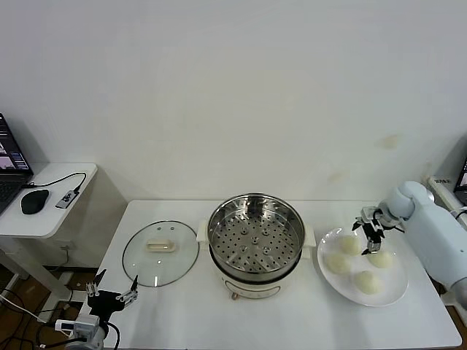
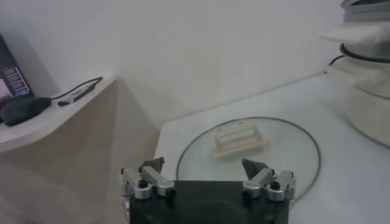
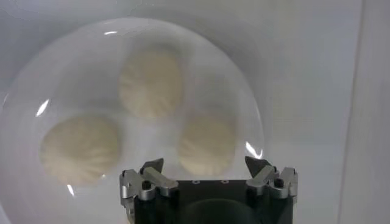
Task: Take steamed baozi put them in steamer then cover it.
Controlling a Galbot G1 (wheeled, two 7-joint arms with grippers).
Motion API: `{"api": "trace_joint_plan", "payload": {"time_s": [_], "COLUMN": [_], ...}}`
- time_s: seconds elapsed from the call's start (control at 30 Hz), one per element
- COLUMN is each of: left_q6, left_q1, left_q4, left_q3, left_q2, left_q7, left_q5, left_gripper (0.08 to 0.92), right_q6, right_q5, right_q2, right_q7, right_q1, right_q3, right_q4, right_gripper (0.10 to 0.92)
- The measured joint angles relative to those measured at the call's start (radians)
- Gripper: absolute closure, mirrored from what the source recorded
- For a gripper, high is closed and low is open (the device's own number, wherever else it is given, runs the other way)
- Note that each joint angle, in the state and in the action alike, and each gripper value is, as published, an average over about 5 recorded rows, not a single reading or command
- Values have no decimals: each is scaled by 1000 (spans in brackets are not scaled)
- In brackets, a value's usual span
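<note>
The steamer [image 1: 255, 244] stands open in the middle of the table, its perforated tray bare. The cover [image 1: 160, 253], clear glass with a cream handle [image 2: 239, 137], lies flat on the table left of the steamer. Several steamed baozi [image 1: 367, 282] sit on a white plate [image 1: 396, 290] to the right. My right gripper [image 1: 372, 232] hovers open over the plate's far side, above one bun [image 3: 207, 143], holding nothing. Three more buns [image 3: 150, 82] show beyond it. My left gripper [image 1: 112, 292] waits open and empty near the table's front left corner, short of the cover [image 2: 286, 152].
A low side table [image 1: 44, 211] at the far left carries a black mouse [image 1: 34, 200], a cable and a laptop edge. The white wall runs close behind the table. The steamer's white handle [image 1: 203, 232] juts toward the cover.
</note>
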Motion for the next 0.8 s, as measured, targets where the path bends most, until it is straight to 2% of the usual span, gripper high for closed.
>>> {"api": "trace_joint_plan", "payload": {"time_s": [0.6, 0.8], "left_q6": [-7, -7], "left_q1": [-4, -5], "left_q4": [14, 16], "left_q3": [2, 5], "left_q2": [-7, -8], "left_q7": [0, 1], "left_q5": [0, 0], "left_gripper": [177, 177], "right_q6": [0, -3], "right_q5": [-33, -30], "right_q2": [45, 48], "right_q7": [37, 38], "right_q1": [10, 9], "right_q3": [2, 2], "right_q4": [-67, -75], "right_gripper": [204, 286]}}
